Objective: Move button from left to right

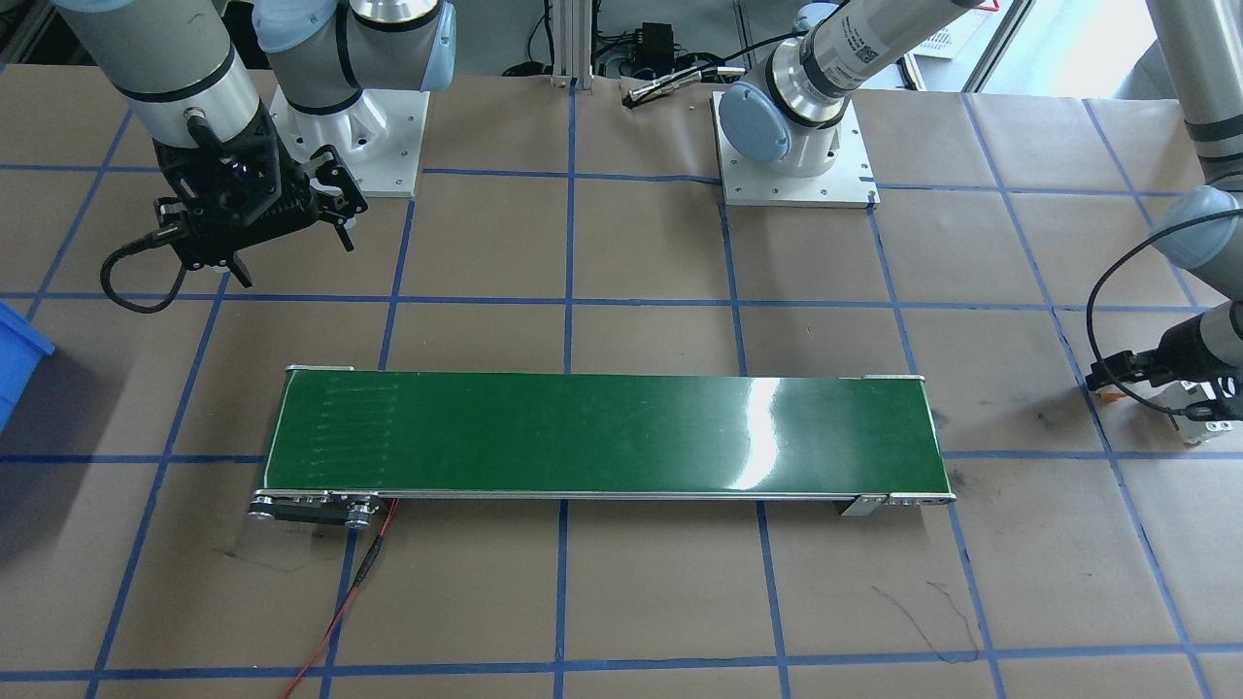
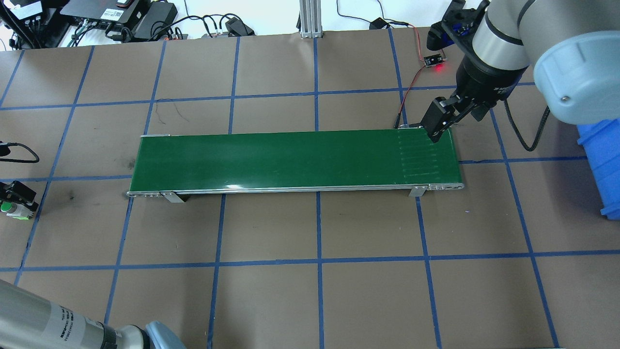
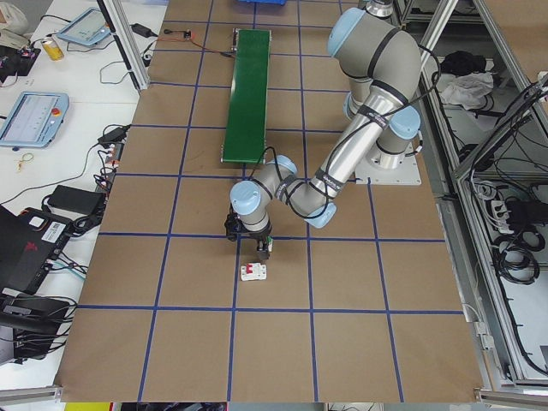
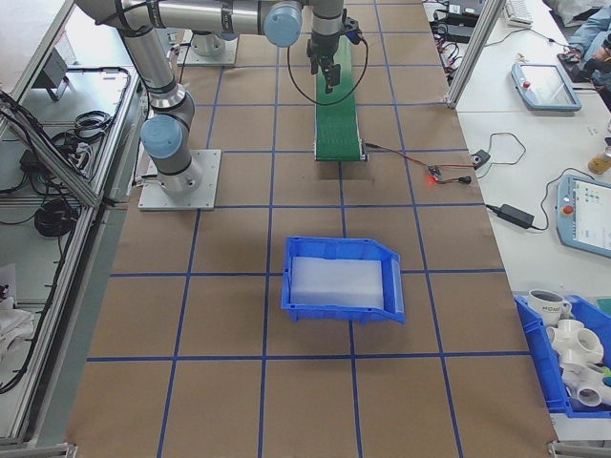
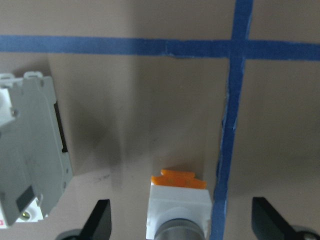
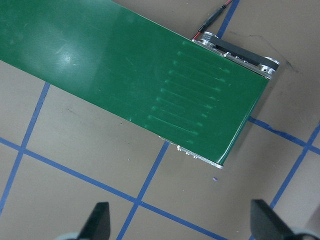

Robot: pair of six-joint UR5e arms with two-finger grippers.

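Note:
The button [image 5: 179,205], with a white body and an orange base, lies on the brown paper at the table's far left, its green cap [image 2: 7,207] showing in the overhead view. My left gripper [image 5: 182,222] is low over it, open, one finger on each side and a gap to both. My right gripper [image 2: 436,123] hangs open and empty above the right end of the green conveyor belt [image 2: 290,157]; in the right wrist view that belt end [image 6: 200,100] lies below its spread fingers.
A white circuit breaker [image 5: 27,155] lies close beside the button, also seen in the exterior left view as the breaker [image 3: 253,272]. A blue bin [image 4: 342,277] sits beyond the belt's right end. Red wires [image 2: 409,87] run to a small board at the belt's far right corner.

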